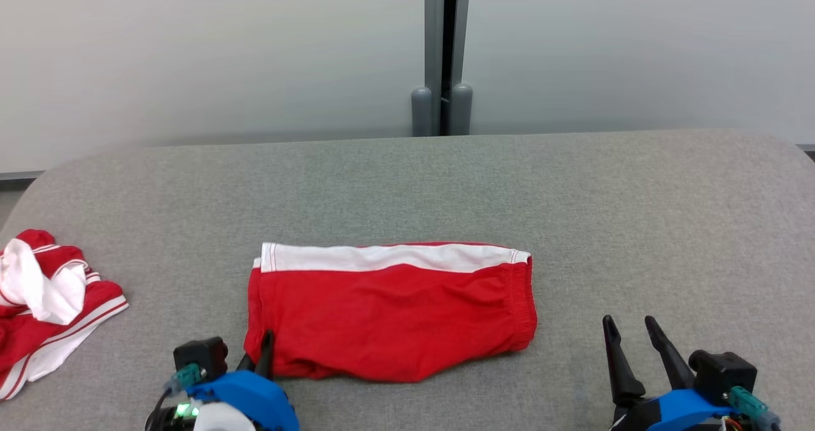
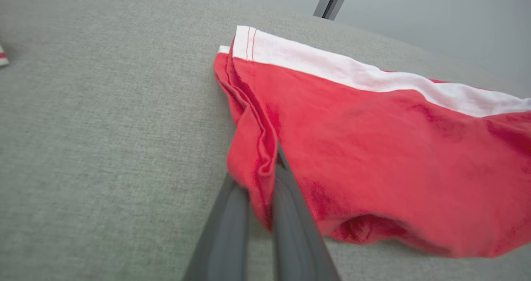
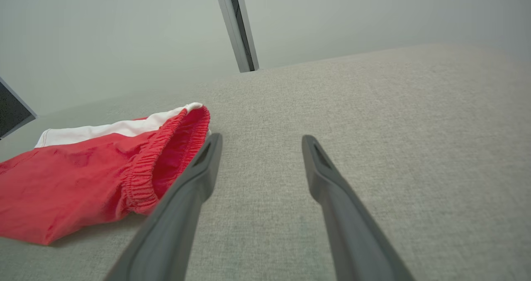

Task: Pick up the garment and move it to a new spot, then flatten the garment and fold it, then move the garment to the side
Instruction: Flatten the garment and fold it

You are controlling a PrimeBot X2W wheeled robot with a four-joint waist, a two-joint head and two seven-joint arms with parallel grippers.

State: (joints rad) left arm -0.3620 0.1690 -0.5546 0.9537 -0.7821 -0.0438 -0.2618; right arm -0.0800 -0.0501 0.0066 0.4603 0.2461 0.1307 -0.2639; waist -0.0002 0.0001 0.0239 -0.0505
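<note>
Garment (image 1: 388, 310): red cloth w/ white band, oblong, on woven tabletop (image 1: 573, 189).

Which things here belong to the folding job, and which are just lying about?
In the job: folded red shorts; left gripper, shut on their near-left corner; right gripper, open, clear of them.
Lying about: crumpled red-and-white garment at far left; grey post behind the table.

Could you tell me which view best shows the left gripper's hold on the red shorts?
The left wrist view: the left gripper pinches the red shorts' bunched edge up close. The head view shows it small; the right wrist view, the waistband end.
</note>
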